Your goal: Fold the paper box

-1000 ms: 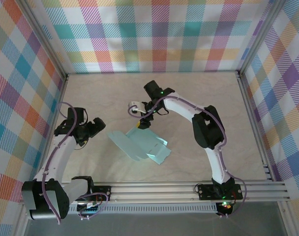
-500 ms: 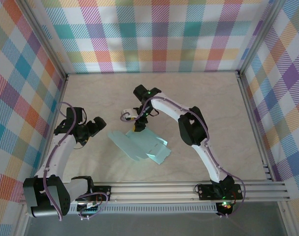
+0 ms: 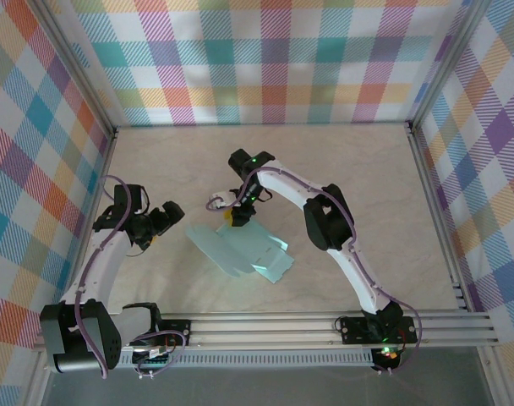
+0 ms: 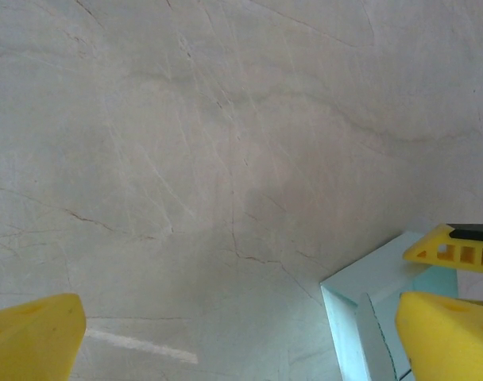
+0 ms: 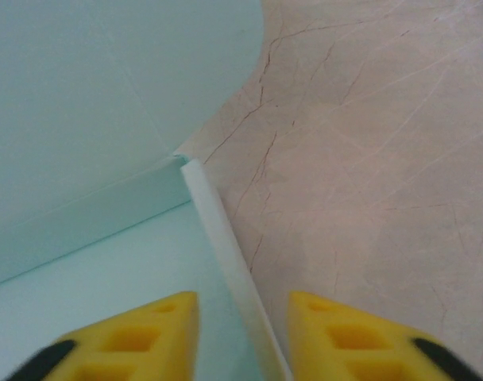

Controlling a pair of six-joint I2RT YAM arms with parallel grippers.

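Observation:
The paper box (image 3: 240, 249) is pale mint-green card lying partly folded at the table's middle, with a low side wall raised along its far edge. My right gripper (image 3: 237, 216) reaches down onto that far edge. In the right wrist view the thin upright wall (image 5: 219, 226) runs between the yellow fingertips (image 5: 174, 329) of the right gripper (image 5: 243, 333), with a small gap on each side. My left gripper (image 3: 166, 217) hovers wide open just left of the box, holding nothing. In the left wrist view the box corner (image 4: 361, 305) lies beside the left gripper's (image 4: 241, 341) right fingertip.
The pale marbled tabletop (image 3: 350, 178) is walled by plaid panels with aluminium rails (image 3: 434, 211) along the sides and front. A finger of the right gripper (image 4: 456, 248) shows over the box in the left wrist view.
The right gripper has moved left and down onto the box's far edge, and its jaws have narrowed around the raised wall. The left arm has stayed put.

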